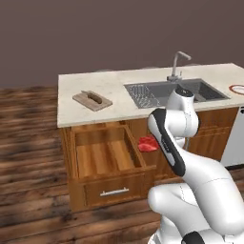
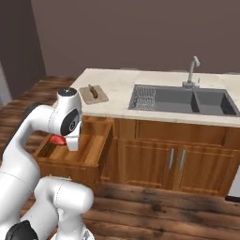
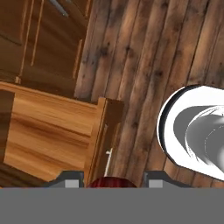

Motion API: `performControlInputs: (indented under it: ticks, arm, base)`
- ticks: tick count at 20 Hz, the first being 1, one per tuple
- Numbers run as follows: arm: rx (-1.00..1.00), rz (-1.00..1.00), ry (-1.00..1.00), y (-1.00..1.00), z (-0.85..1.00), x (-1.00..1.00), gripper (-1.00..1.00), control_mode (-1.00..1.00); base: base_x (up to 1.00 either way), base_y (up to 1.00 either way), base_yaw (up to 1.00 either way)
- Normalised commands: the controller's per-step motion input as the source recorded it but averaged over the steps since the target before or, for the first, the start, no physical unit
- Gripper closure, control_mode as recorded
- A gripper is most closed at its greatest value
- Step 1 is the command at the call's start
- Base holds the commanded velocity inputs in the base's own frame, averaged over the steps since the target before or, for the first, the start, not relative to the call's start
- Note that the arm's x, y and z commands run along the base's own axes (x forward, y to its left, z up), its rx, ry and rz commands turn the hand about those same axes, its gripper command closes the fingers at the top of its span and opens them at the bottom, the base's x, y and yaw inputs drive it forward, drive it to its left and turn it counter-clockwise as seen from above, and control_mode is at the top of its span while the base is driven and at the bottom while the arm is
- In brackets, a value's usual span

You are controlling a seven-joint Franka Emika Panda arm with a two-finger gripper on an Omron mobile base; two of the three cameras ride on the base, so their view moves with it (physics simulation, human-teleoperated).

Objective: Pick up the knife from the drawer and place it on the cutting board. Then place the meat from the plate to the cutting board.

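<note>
1. Two fingertips [image 3: 70, 182] flank the meat [image 3: 109, 181] at 6 o'clock in the hand view; hand [image 3: 109, 183] clenched on the meat.
2. Left base view: meat [image 1: 147, 144] sits just right of the open drawer [image 1: 107, 159], partly behind the forearm, well below bench level.
3. Right base view: meat [image 2: 57, 139] pokes out at 7 o'clock of the wrist, over the drawer [image 2: 77, 154].
4. Hand view: drawer [image 3: 48, 131] front edge and its silver handle run under the hand; plank floor [image 3: 144, 57] at 12 to 3 o'clock.
5. Bench [image 1: 114, 93]: cutting board [image 1: 92, 100] at 9 o'clock of the sink [image 1: 176, 93], knife [image 1: 94, 97] lying flat on it. Same in right base view: knife [image 2: 93, 91] on cutting board [image 2: 93, 94].
6. Plate [image 1: 237, 89] at the far right bench edge, 3 o'clock of the sink, partly cropped.
7. Faucet [image 1: 177, 64] behind the sink, 12 o'clock.
</note>
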Motion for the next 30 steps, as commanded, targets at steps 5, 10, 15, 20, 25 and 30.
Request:
performControlInputs:
  ticks: [5,10,15,20,25,30]
  arm:
    - [0.00,0.00,0.00,0.00,0.00,0.00,1.00,1.00]
    - [0.00,0.00,0.00,0.00,0.00,0.00,1.00,1.00]
    - [0.00,0.00,0.00,0.00,0.00,0.00,1.00,1.00]
    - [0.00,0.00,0.00,0.00,0.00,0.00,1.00,1.00]
    - [0.00,0.00,0.00,0.00,0.00,0.00,1.00,1.00]
    - [0.00,0.00,0.00,0.00,0.00,0.00,1.00,1.00]
  base:
    - [0.00,1.00,-0.08]
    - [0.01,1.00,-0.11]
    - [0.16,1.00,-0.19]
    - [0.04,1.00,-0.33]
    - [0.06,1.00,-0.44]
    - [0.01,0.74,-0.51]
